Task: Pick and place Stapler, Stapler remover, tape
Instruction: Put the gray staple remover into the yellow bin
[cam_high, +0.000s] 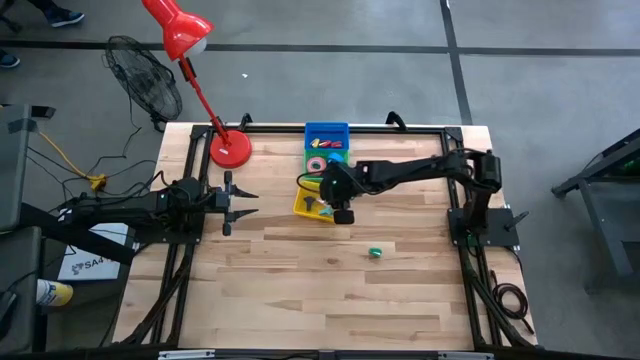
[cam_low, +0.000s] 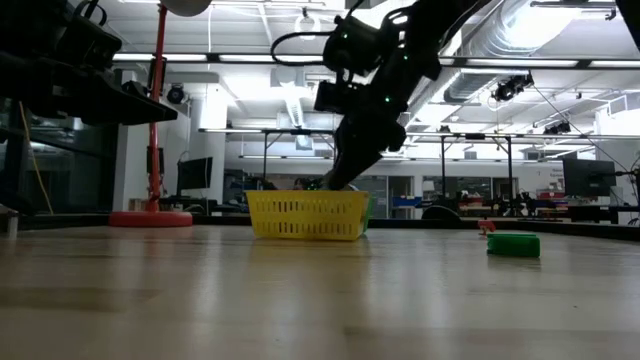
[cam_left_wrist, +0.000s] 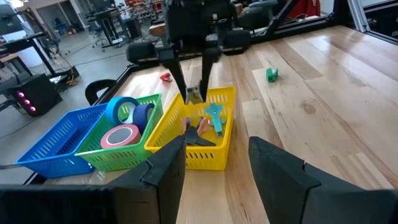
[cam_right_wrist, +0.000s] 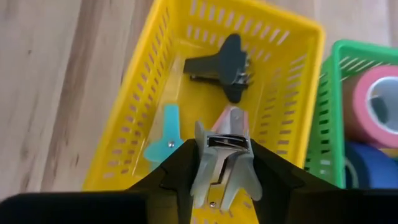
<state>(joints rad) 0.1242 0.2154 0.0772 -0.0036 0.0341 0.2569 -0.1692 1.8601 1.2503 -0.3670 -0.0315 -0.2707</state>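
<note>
Wooden tabletop with three sorting baskets: right arm lowering a staple remover into the yellow one.

Nearest the front edge, a small green piece (cam_high: 375, 253) lies alone on the wood. Beyond it, the right gripper (cam_right_wrist: 222, 186) hangs over the yellow basket (cam_right_wrist: 118, 134), its fingers pinching a grey staple remover (cam_right_wrist: 222, 163) jaws-down, apparently so it falls among the dark (cam_right_wrist: 222, 67), teal (cam_right_wrist: 166, 134) and orange ones already inside. The left gripper (cam_high: 240, 203) waits just beside the baskets, half open and empty. Next back, the green basket (cam_left_wrist: 106, 163) holds the tape rolls: pink (cam_left_wrist: 120, 135) and blue (cam_left_wrist: 122, 107). Farthest is the blue basket (cam_high: 326, 131), holding red and yellow pieces, likely staplers. A red desk lamp (cam_high: 229, 148) stands beside it.
</note>
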